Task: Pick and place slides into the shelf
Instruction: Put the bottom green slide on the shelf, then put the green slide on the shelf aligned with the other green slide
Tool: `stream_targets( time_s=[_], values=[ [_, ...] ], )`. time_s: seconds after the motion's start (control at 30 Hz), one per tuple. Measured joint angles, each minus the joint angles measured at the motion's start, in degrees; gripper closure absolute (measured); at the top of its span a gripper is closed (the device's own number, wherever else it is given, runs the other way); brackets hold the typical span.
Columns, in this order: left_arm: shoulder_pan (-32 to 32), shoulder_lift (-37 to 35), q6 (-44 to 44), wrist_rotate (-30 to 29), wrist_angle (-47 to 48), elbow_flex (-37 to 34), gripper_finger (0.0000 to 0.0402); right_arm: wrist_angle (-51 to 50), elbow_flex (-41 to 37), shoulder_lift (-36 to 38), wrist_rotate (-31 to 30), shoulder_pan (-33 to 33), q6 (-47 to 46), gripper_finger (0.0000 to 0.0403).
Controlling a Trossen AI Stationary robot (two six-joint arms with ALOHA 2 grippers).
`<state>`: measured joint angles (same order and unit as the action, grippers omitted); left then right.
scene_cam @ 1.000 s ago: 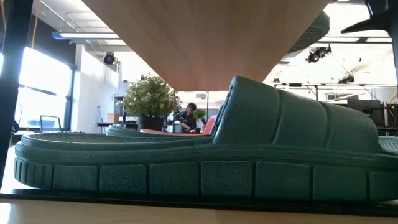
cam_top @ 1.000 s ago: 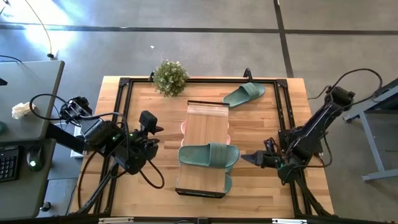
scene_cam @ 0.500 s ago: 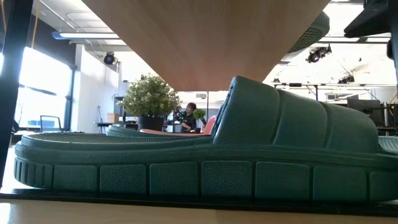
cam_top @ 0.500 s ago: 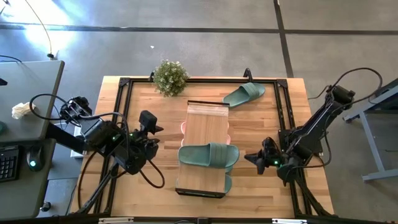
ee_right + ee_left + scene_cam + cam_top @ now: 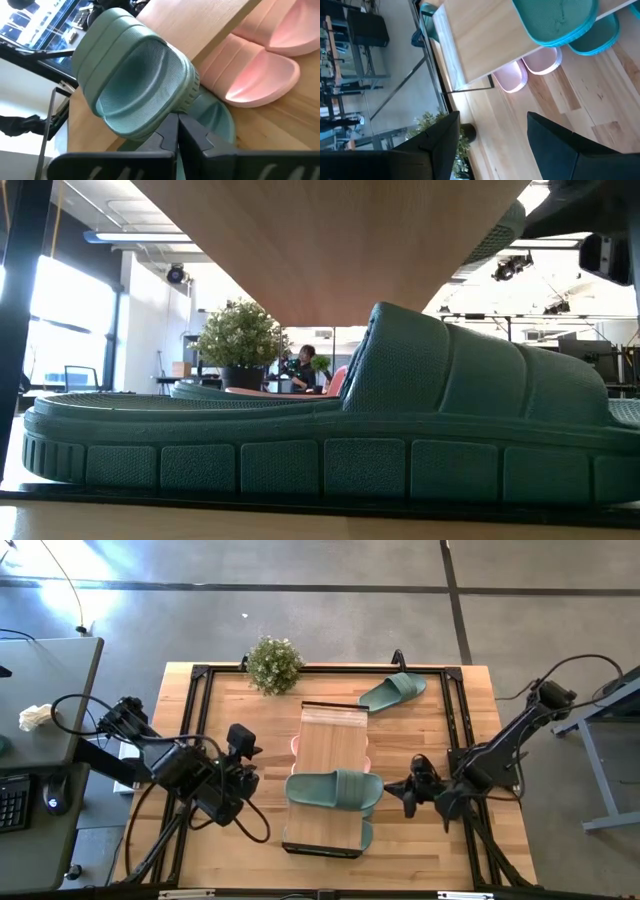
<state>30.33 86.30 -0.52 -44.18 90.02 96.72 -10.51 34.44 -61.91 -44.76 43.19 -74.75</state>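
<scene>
The shelf stands at the table's middle. One green slide lies crosswise on its top plank, seen end-on in the right wrist view. My right gripper is shut, its tips at that slide's right end. Two more green slides lie under the plank at the near end. Two pink slides lie under the plank farther back. A fourth green slide rests on the table at the far right. My left gripper hovers open, left of the shelf. My right gripper comes level from the table's right, and its shut fingertips stand at the lower edge of the top slide's right end. Nothing is between the fingers. I cannot tell whether the tips touch the slide.
A small potted plant stands at the table's far edge, left of the shelf. A black frame runs around the tabletop. Bare wood lies on both sides of the shelf. A person shows far off in the room.
My right gripper has shut, rolled about its own axis and moved a little toward the table's left, up to the top slide's right end. My left arm has sunk slightly, its gripper still open.
</scene>
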Motion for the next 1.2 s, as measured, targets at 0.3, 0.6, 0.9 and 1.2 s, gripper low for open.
stream_targets(
  time_s=[0.3,0.6,0.9,1.2],
  values=[
    [0.0,0.0,-1.4,-0.2,0.0,-0.8,0.0188,2.4,0.0,-0.2,1.8,-1.8,1.7,0.0402],
    [0.0,0.0,-1.4,-1.8,0.0,-0.8,0.0188,2.5,0.0,-0.2,3.4,-2.8,1.5,0.0403],
    [0.0,0.0,-0.9,-1.9,0.0,-0.8,0.0188,1.2,0.0,1.2,6.3,-2.6,0.0,0.0403],
    [0.0,0.0,0.1,-1.9,0.0,-0.8,0.0188,-5.4,0.0,8.7,1.9,-2.6,0.2,0.0403]
  ],
)
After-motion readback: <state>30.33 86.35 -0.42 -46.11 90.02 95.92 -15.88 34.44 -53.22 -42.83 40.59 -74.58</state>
